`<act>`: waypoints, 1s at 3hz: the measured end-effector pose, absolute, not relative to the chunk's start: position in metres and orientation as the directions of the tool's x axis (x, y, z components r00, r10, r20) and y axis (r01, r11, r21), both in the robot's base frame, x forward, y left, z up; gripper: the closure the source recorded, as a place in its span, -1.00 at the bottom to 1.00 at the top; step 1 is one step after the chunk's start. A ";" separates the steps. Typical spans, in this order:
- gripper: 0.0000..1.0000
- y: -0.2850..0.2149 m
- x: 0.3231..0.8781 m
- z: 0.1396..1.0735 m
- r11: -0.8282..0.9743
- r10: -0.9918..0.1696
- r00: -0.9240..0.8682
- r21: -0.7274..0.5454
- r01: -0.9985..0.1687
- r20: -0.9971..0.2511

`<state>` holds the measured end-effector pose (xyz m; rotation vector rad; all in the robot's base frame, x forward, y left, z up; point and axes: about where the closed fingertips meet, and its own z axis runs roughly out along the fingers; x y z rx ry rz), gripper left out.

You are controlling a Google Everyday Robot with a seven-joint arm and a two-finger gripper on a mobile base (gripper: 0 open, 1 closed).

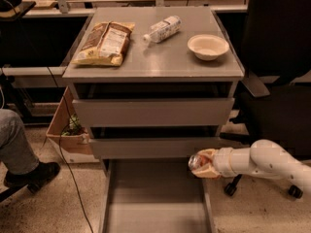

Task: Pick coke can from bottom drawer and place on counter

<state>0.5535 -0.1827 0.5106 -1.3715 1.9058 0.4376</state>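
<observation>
The coke can, red with a silver top, is held in my gripper at the right side of the open bottom drawer. It hangs just above the drawer's right wall, below the front of the middle drawer. The gripper is shut on the can, with my white arm reaching in from the right. The drawer's grey floor shows bare. The counter is the cabinet's flat grey top, well above the gripper.
On the counter lie a chip bag, a clear plastic bottle and a white bowl. A black chair stands to the right. A person's leg and shoe and a cardboard box are on the left.
</observation>
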 end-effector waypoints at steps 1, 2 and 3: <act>1.00 -0.180 0.551 0.614 0.354 -0.642 -0.060 -0.226 -0.907 -0.765; 1.00 -0.170 0.545 0.719 0.345 -0.572 0.043 -0.288 -0.893 -0.819; 1.00 -0.152 0.550 0.818 0.360 -0.499 0.144 -0.356 -0.862 -0.854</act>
